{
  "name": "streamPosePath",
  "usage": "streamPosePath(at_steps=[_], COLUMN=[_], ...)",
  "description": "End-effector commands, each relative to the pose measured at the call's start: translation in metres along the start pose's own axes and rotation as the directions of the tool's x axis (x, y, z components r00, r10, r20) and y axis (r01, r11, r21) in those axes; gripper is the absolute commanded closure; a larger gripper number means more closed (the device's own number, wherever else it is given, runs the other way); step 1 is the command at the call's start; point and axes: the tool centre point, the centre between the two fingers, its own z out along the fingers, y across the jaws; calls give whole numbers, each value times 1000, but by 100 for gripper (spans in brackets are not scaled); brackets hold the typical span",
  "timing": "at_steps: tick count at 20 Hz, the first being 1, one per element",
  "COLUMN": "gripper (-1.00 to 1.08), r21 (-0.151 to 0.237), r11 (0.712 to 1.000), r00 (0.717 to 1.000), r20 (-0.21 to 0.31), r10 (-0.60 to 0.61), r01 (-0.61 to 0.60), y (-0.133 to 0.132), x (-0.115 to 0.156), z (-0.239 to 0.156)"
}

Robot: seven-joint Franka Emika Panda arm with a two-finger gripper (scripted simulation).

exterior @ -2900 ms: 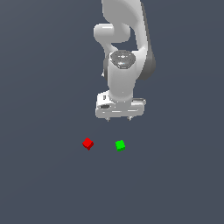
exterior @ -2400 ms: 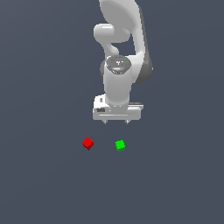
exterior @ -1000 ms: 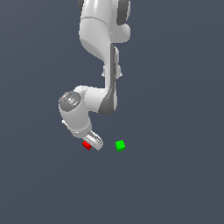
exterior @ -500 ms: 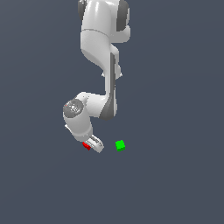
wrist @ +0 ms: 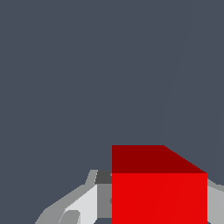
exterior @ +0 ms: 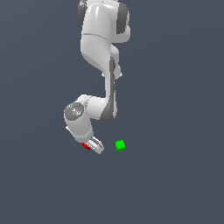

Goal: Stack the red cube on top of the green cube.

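A: Red cube [wrist: 159, 197], small, plain and bright, fills the wrist view between the white pincer [exterior: 92, 146] fingers [wrist: 83, 205]; the arm has swung down from above the worktop [exterior: 175, 175] onto it.

B: Clamped?

A: I cannot tell whether the pincer has closed. If so, lifting comes next.

B: And the target?

A: Small bright-green cube [exterior: 120, 145] sits apart, toward the exterior view's right.

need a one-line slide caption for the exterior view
White arm bent low, its claw down at the red cube, with the green cube apart toward the exterior view's right.
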Motion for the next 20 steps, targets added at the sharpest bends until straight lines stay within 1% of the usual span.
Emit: streamPosePath(at_steps=[1, 8, 12, 16, 20], gripper=[108, 108, 108, 108, 108], r21=[0, 0, 0, 0, 0], r11=[1000, 1000, 1000, 1000, 1000], r00=[1000, 1000, 1000, 1000, 1000], r20=[-1, -1, -1, 0, 0], r10=[0, 0, 0, 0, 0], r01=[0, 0, 0, 0, 0], y=[0, 0, 0, 0, 1], x=[0, 0, 0, -1, -1], z=[0, -1, -8, -25, -55])
